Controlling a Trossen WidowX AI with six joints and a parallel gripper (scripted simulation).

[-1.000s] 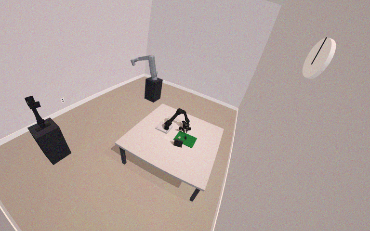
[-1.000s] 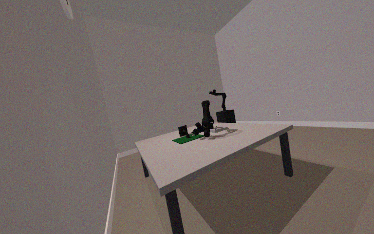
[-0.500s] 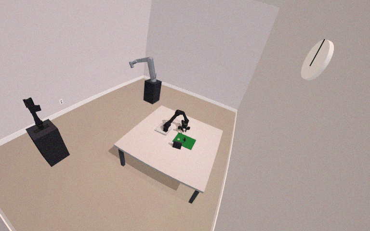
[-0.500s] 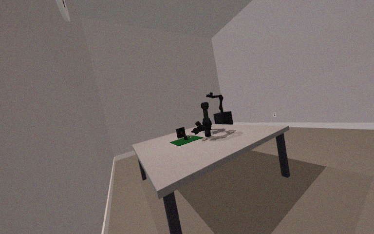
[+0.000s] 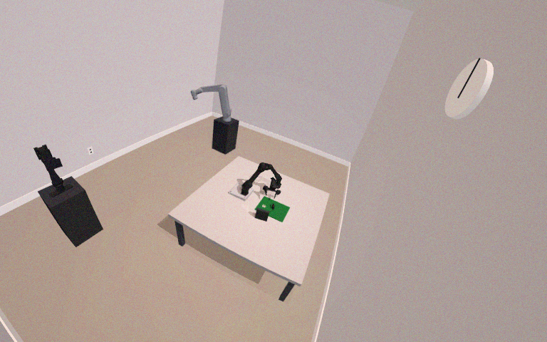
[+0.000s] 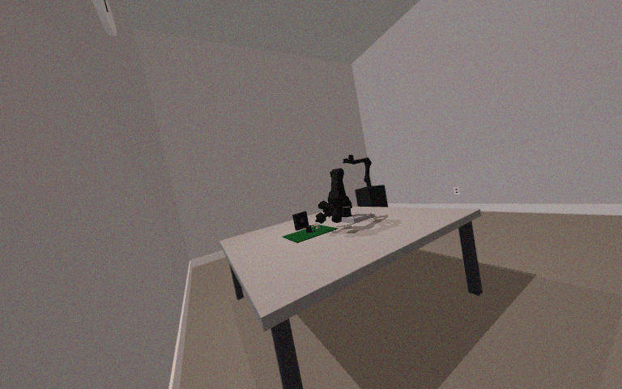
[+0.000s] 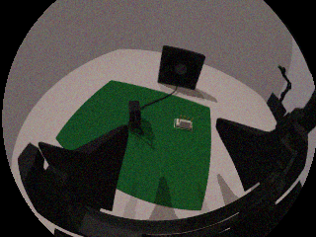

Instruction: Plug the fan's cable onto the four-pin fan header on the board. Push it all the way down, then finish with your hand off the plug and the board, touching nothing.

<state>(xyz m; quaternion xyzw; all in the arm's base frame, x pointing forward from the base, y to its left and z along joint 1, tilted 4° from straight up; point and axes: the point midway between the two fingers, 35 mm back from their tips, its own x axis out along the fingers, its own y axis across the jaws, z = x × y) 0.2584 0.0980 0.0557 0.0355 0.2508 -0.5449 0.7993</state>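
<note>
My gripper (image 5: 271, 194) (image 6: 328, 220) (image 7: 174, 125) is wide open and empty, above the near side of the green board (image 5: 282, 212) (image 6: 297, 237) (image 7: 89, 125). The black plug (image 5: 272, 206) (image 6: 308, 228) (image 7: 134, 113) stands upright on the board, near the left fingertip in the wrist view and not between the fingers. A dark cable (image 7: 160, 102) runs from it to the square black fan (image 5: 262, 214) (image 6: 300, 220) (image 7: 170, 74). A small white part with pin-like marks (image 7: 183, 124) (image 5: 263, 205) looks like the header; nothing covers it. What lies under the plug is hidden.
The fan stands upright at the board's far edge in the wrist view. The board lies on a pale table (image 5: 226, 225) (image 6: 367, 247). My arm's base is on a light plate (image 5: 238, 194). Two other arms stand on black pedestals (image 5: 72, 214) (image 5: 224, 137) away from the table.
</note>
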